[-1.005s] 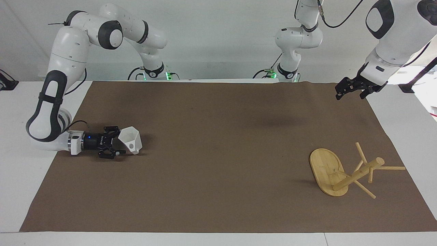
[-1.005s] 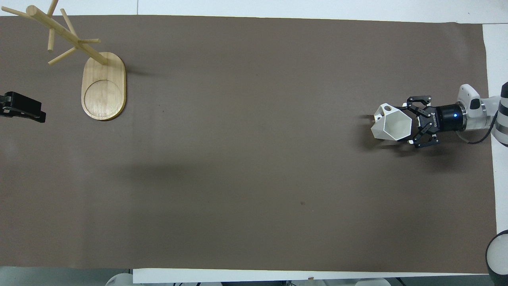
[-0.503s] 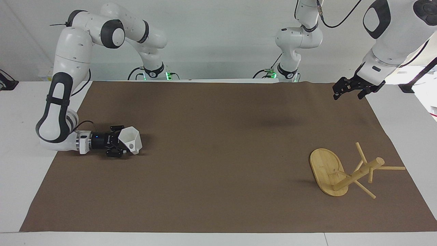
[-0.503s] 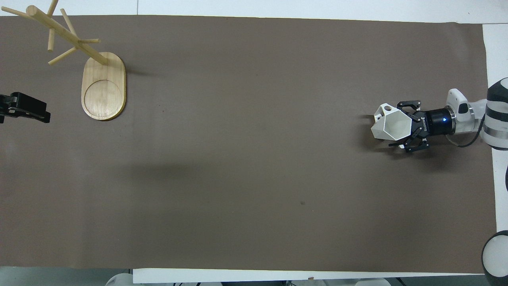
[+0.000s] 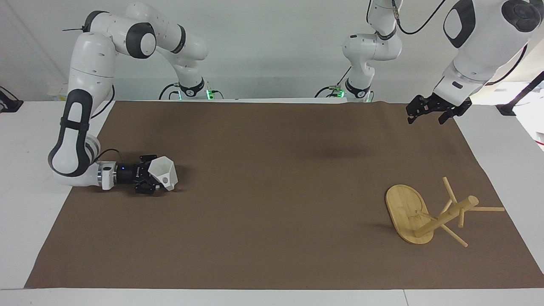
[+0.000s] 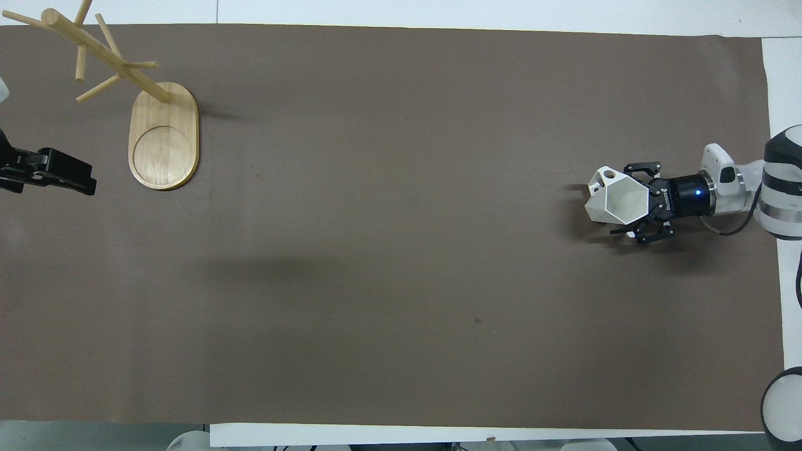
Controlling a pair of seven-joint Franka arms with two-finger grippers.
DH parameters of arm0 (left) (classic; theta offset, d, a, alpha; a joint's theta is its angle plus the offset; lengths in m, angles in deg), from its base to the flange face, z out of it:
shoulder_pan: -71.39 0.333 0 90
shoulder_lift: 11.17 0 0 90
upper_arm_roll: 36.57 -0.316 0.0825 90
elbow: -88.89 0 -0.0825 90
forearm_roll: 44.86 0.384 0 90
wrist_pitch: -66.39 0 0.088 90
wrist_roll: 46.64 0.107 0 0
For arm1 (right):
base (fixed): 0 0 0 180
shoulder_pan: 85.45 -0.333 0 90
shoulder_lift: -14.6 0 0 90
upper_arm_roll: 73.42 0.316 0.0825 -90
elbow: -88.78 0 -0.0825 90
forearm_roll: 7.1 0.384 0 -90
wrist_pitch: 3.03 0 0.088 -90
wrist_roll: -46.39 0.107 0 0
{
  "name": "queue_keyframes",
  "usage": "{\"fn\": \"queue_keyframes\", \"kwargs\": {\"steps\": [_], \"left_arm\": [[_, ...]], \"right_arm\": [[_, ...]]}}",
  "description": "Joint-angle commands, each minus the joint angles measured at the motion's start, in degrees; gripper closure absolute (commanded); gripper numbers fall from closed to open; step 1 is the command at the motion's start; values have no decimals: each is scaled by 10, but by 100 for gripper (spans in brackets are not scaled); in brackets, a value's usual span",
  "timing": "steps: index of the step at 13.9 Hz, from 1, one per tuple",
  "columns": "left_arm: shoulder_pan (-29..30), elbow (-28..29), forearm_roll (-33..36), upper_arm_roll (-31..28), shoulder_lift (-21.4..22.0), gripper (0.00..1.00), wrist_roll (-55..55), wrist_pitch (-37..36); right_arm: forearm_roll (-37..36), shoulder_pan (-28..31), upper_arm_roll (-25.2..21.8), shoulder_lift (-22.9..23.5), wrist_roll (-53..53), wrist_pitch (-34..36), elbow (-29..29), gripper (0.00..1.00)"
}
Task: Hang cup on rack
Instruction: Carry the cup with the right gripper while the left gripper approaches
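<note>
Brown matting [image 5: 272, 204] covers the table, where the right gripper [image 5: 149, 182], fingers spread, flanks the white faceted cup [image 5: 163, 173] near the right arm's edge, while the left gripper [image 5: 429, 111] hangs spread above the bamboo mug tree's [image 5: 429, 212] corner.

A white bench [image 5: 25, 127] carries one brown mat [image 5: 272, 187], on which are one white faceted cup [image 5: 165, 172], one bamboo rack [image 5: 414, 214] with several thin pegs, and two robot arms, each ending in one black gripper.
</note>
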Motion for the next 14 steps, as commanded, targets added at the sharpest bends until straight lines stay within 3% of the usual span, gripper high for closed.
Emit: {"fn": "queue_keyframes", "kwargs": {"steps": [1,3,4,6,7,10,14], "left_arm": [[-3,11,7,-3,9,0,5,-1],[-2,11,6,-3,10,0,5,-1],[-2,11,7,-3,9,0,6,-1],[-2,11,7,-3,9,0,7,0],[-1,11,7,-3,9,0,7,0],[1,22,7,-4,16,0,6,-1],[-5,33,7,-3,22,1,-56,-5]], "right_arm": [[17,-7,1,-19,-15,-10,30,0],[17,-10,1,-19,-15,-10,29,2],[16,-10,2,-19,-15,-7,27,18],[17,-25,4,-19,-16,-6,27,68],[17,-26,7,-19,-13,-5,25,81],[20,-62,33,-66,32,-8,25,82],[123,-167,33,-94,111,-48,25,82]]}}
